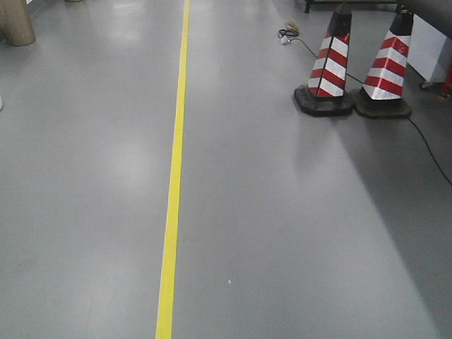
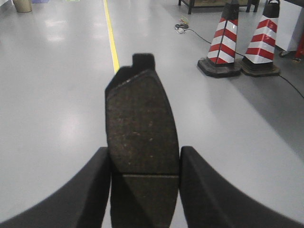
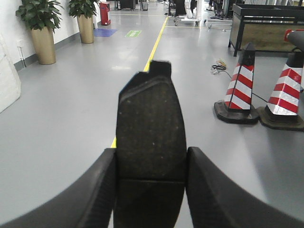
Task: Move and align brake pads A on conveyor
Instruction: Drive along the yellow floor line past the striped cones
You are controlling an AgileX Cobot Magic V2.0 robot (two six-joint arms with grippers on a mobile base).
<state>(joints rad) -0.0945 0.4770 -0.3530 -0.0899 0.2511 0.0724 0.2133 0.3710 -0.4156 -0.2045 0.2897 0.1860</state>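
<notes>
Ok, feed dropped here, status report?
Left hand shut on brake pad. Right hand shut on second brake pad. Conveyor not in view; traffic cones ahead right.

- a brake pad (image 2: pixel 141 123) sits gripped between the fingers of the left claw (image 2: pixel 145 156), reaching forward past their tips.
- a second brake pad (image 3: pixel 151 118) sits the same way in the right claw (image 3: pixel 151 154).
- a floor line (image 2: pixel 112 42) runs straight ahead of the left claw, behind its pad.
- one cone (image 2: pixel 223 40) stands ahead and right of that claw, another cone (image 2: pixel 263 38) just right of it.
- a potted plant (image 3: pixel 42 38) stands ahead and left of the right claw.
</notes>
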